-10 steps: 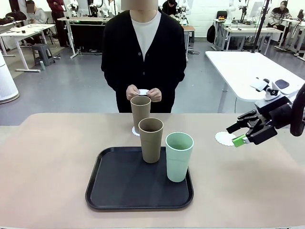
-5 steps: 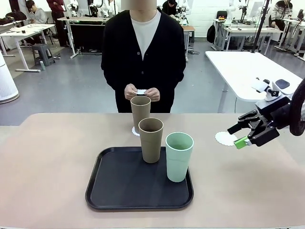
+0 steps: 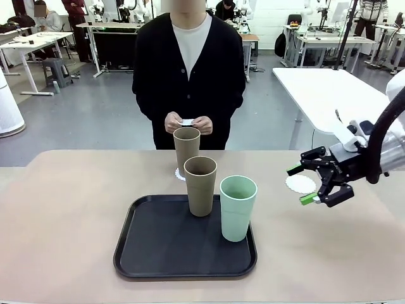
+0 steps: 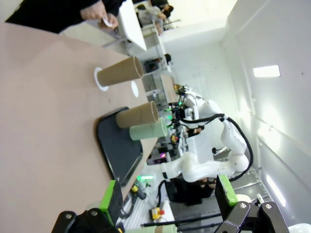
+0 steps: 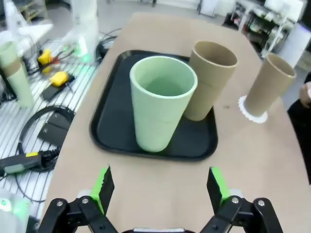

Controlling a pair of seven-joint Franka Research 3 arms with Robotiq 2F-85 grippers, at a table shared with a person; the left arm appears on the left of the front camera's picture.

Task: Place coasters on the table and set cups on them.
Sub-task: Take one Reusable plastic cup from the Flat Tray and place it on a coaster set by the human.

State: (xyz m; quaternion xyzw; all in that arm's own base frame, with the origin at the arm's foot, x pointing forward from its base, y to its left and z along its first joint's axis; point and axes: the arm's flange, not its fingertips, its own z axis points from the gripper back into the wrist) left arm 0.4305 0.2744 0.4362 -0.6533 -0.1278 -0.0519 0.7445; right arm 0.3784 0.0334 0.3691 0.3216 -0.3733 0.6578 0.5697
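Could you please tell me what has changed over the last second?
The right gripper, open and empty, swung slightly left toward the tray, by the bare coaster. The cups, the tray, that coaster and the person's hands stayed put.

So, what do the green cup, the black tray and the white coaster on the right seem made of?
The green cup looks like matte plastic or fibre composite: dull, even surface, no glare. The black tray seems matte plastic, with a raised rounded rim. The white coaster is probably thin paper: flat, with a scalloped edge.
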